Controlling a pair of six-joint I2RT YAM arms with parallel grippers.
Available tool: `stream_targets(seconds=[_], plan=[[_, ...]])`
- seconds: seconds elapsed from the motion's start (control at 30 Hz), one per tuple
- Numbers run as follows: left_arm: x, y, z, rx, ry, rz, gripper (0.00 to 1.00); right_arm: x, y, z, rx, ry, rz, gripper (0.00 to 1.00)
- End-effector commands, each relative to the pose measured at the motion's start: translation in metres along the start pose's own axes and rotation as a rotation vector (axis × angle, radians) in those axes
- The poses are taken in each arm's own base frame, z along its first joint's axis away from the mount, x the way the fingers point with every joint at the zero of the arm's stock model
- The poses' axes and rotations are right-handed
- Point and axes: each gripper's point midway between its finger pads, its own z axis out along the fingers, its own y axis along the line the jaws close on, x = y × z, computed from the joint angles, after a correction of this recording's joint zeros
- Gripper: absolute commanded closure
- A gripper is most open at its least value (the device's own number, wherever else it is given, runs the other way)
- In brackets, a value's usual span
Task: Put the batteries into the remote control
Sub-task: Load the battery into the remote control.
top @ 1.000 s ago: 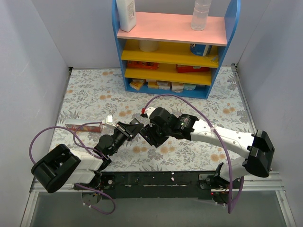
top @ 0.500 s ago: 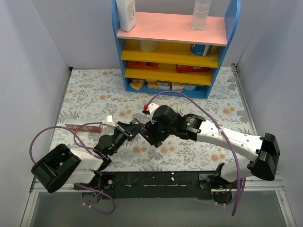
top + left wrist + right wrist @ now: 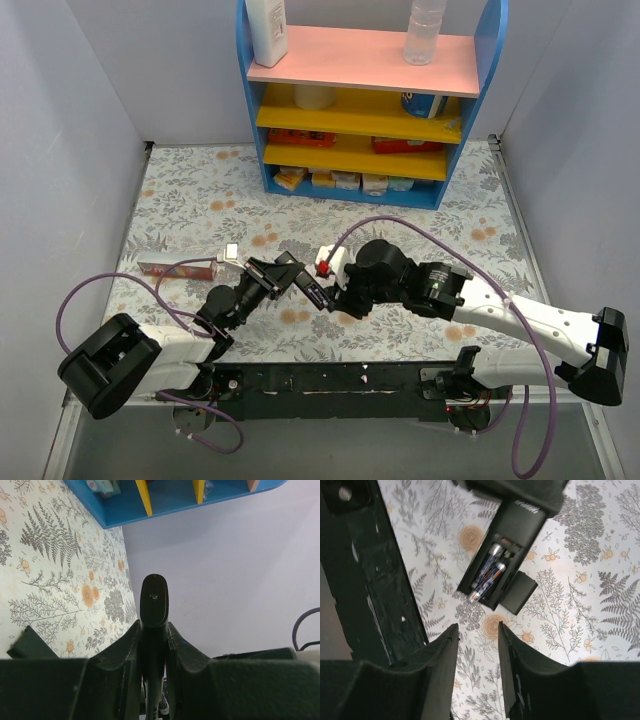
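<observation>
The remote control (image 3: pixel 512 527) is a black bar held above the floral table, its back compartment open. Two batteries (image 3: pixel 487 572) lie side by side in that compartment, and one's shiny tip reaches its lower end. My left gripper (image 3: pixel 154 626) is shut on the remote (image 3: pixel 154 602), which stands up between its fingers. From above, the left gripper (image 3: pixel 283 272) holds the remote (image 3: pixel 305 285) out to the right. My right gripper (image 3: pixel 477 630) hangs open and empty just short of the remote's end, seen from above as the right gripper (image 3: pixel 322 296). A small flat black square piece (image 3: pixel 520 592) lies beside the remote.
A blue shelf unit (image 3: pixel 360 100) with bottles and boxes stands at the back. A reddish-brown stick (image 3: pixel 175 268) lies at the left. The black base rail (image 3: pixel 330 380) runs along the near edge. Grey walls close both sides.
The right arm has drawn back to the right and towards the near edge, its gripper now off the remote. The left arm has kept the remote still.
</observation>
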Motion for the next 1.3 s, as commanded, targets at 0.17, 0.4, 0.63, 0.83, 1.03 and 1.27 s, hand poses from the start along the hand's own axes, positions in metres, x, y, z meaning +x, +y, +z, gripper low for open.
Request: stream_targets(seconds=[0.17, 0.4, 0.63, 0.83, 1.03, 1.27], plan=[[0.008, 0.011, -0.013, -0.046, 0.033, -0.086, 1.0, -0.004, 0.019, 0.004, -0.103, -0.082, -0.335, 0.59], [0.013, 0.009, -0.014, -0.037, 0.064, -0.089, 1.0, -0.008, 0.025, 0.012, -0.119, -0.091, -0.379, 0.59], [0.012, 0.0, -0.01, -0.011, 0.064, -0.089, 1.0, -0.01, 0.026, 0.017, -0.124, -0.087, -0.38, 0.62], [0.013, -0.003, -0.011, -0.004, 0.071, -0.09, 1.0, -0.007, 0.026, 0.022, -0.124, -0.071, -0.378, 0.65], [0.013, -0.006, -0.011, 0.008, 0.075, -0.093, 1.0, -0.008, 0.023, 0.024, -0.108, -0.066, -0.376, 0.68], [0.016, -0.009, -0.011, 0.018, 0.092, -0.096, 1.0, -0.008, 0.018, 0.026, -0.082, -0.064, -0.376, 0.74]])
